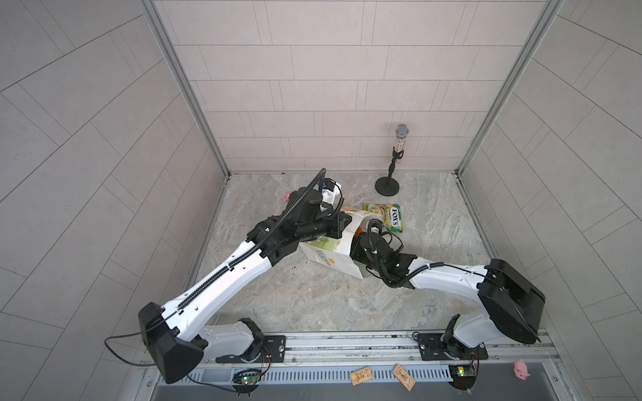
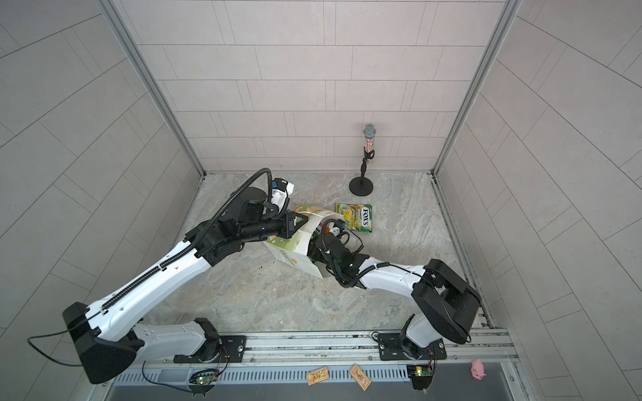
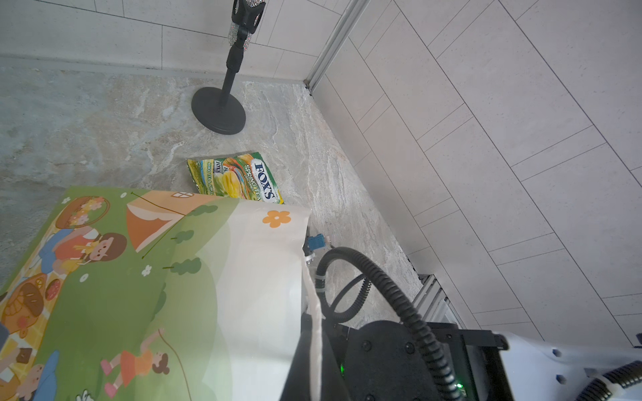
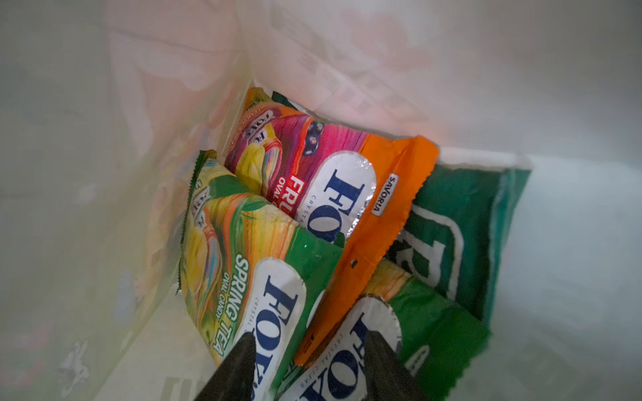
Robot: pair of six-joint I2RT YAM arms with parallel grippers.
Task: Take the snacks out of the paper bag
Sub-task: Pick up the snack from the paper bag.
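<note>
Half-open right gripper (image 4: 309, 336) hovers over FOX'S packets (image 4: 225, 277), empty.

The left arm (image 1: 236, 281) and right arm (image 1: 448, 277) have white shells, black joints (image 1: 166, 340) and ribbed black cable conduits (image 1: 208, 283).

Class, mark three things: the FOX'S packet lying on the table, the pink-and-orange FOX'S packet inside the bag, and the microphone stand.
FOX'S packet on the table (image 1: 387, 215): a top view, its printed front.
Pink-and-orange FOX'S packet (image 4: 305, 163): right wrist view, its pink front.
Microphone stand (image 3: 215, 116): left wrist view, its round base.
</note>
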